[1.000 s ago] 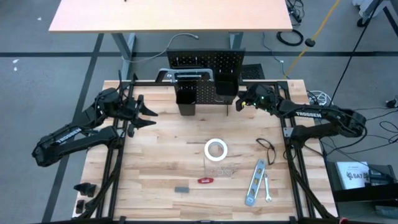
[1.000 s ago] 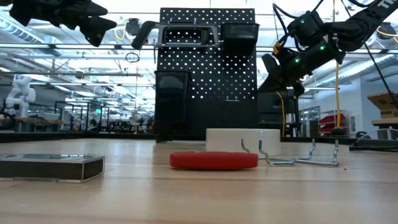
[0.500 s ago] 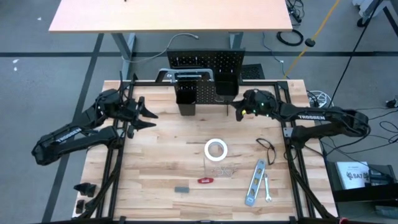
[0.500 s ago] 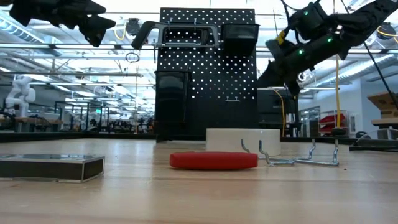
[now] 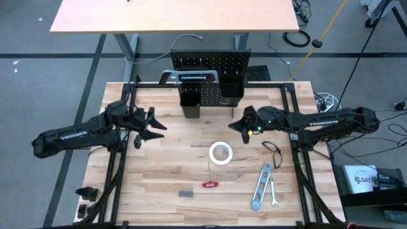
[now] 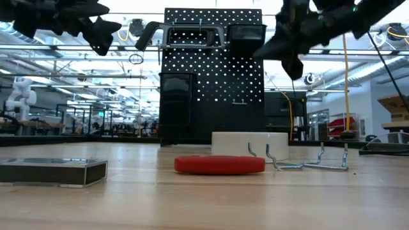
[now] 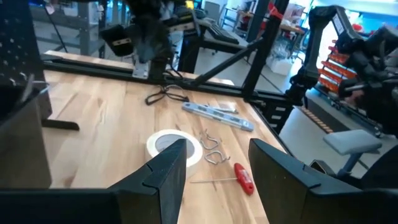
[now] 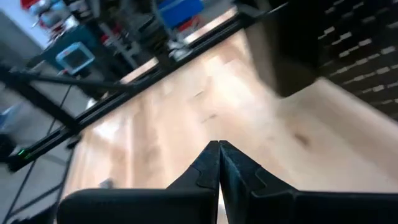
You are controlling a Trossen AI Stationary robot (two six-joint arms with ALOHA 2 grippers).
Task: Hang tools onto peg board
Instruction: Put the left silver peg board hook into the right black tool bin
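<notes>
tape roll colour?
White; the tape roll shows best in the high view.

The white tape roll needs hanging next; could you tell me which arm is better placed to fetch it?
Probably the right: its claw, though shut, hovers nearer the white tape roll, while the open left claw sits farther away.

A tan desk [image 5: 175, 16] fills the top of the high view — grey floor around it. Yellow cable [image 5: 327, 25] runs at upper right; a white-labelled box [image 5: 361, 180] sits at lower right.
</notes>
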